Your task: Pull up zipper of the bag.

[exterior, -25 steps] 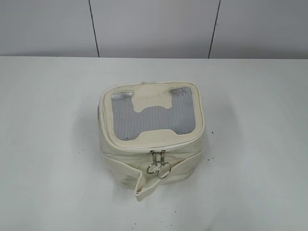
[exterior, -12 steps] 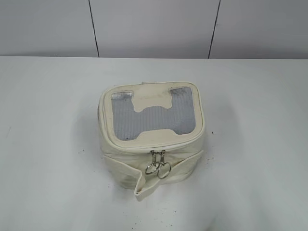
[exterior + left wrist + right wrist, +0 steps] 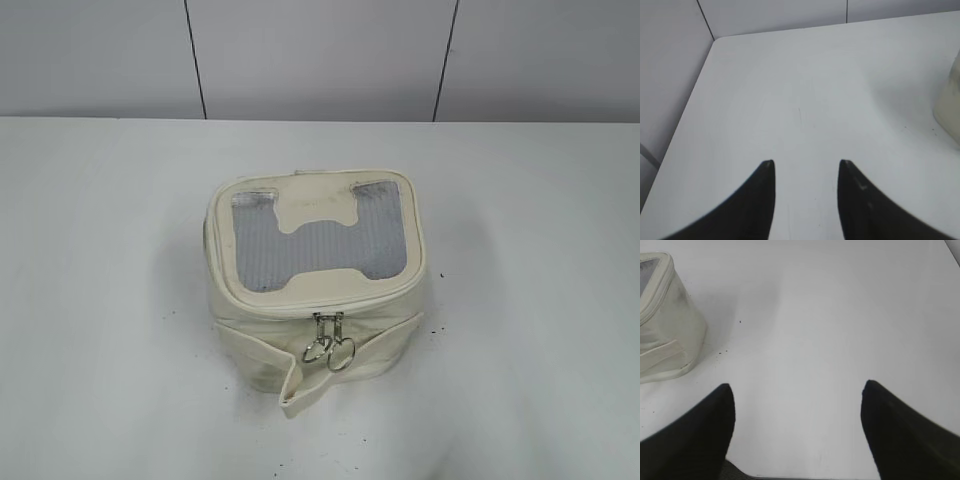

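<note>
The cream boxy bag (image 3: 315, 300) stands in the middle of the white table, its grey ribbed H-shaped window facing up. The zipper (image 3: 328, 322) runs round the top panel; its two silver sliders sit together at the front, ring pulls hanging down. A loose cream strap (image 3: 300, 385) lies at the front. Neither gripper shows in the exterior view. My left gripper (image 3: 806, 162) is open and empty over bare table, the bag's edge (image 3: 950, 100) at its far right. My right gripper (image 3: 797, 385) is open and empty, the bag (image 3: 665, 325) at its upper left.
The white table (image 3: 100, 250) ends at a grey panelled wall (image 3: 320, 60) behind the bag. The left wrist view shows the table's left edge and corner (image 3: 710, 45). A few dark specks lie on the table beside the bag (image 3: 722, 352).
</note>
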Controlling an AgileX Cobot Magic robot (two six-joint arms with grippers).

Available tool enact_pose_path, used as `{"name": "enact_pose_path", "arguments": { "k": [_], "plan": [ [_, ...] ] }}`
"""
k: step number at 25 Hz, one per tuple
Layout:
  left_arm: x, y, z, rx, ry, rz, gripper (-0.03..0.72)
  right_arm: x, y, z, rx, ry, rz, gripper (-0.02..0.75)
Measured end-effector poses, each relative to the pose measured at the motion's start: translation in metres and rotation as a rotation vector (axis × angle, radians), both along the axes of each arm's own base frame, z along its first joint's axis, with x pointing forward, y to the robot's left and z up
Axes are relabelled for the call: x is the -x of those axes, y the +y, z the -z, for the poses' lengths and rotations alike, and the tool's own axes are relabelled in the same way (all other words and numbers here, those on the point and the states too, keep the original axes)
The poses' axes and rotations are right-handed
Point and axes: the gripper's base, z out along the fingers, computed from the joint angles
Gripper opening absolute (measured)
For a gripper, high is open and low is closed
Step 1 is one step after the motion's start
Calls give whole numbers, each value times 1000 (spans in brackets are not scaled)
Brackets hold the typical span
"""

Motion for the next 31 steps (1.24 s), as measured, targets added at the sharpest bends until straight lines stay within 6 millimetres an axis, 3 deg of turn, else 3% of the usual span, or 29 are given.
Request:
{"name": "enact_pose_path", "arguments": {
  "k": [31],
  "plan": [
    [0,0,0,0,0,0,288,0,0,0,0,0,0,587]
  ]
}}
